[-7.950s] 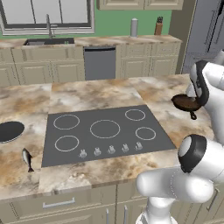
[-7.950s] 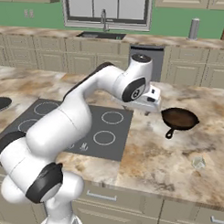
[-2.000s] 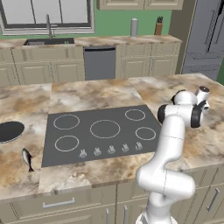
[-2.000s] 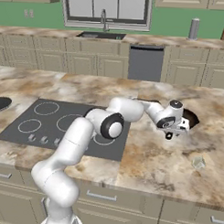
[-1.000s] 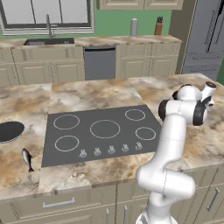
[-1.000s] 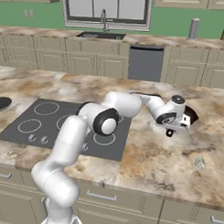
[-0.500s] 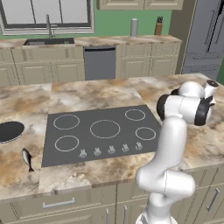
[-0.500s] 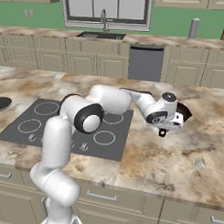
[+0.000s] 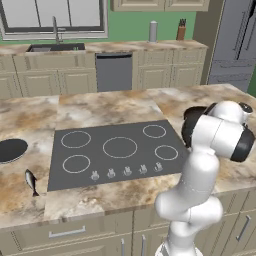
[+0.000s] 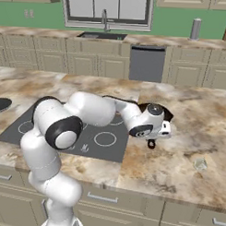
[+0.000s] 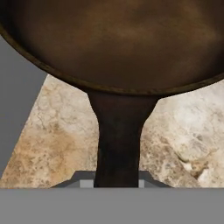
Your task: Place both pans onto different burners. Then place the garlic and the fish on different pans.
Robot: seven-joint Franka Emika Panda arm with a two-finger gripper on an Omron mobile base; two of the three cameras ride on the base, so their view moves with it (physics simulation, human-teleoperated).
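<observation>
Right of the cooktop, beyond its edge: brown pan, carried over marble counter, mostly hidden in both base views behind the wrist. Left of the cooktop: flat black pan lying on the counter, and nearer the front edge the fish, apart from that pan. Well to the right of the cooktop, near the counter's front: a small pale lump, too small to name for certain. Behind the cooktop, across the aisle: sink, dishwasher, grey canister, knife block. All five burner rings bare.

Arm folded low and reaching sideways from the base, elbow bulking over the cooktop's left half in the right base view, forearm stretched toward the counter to its right, wrist turned level. Gripper clamped tight on the brown pan's handle, just past the cooktop's right edge.

Hand view alone gives the pan's dark brown inside and stubby handle running down between the fingertips, with a grey wedge of cooktop at the left. Left base view alone gives the fish; right base view alone gives the pale lump.
</observation>
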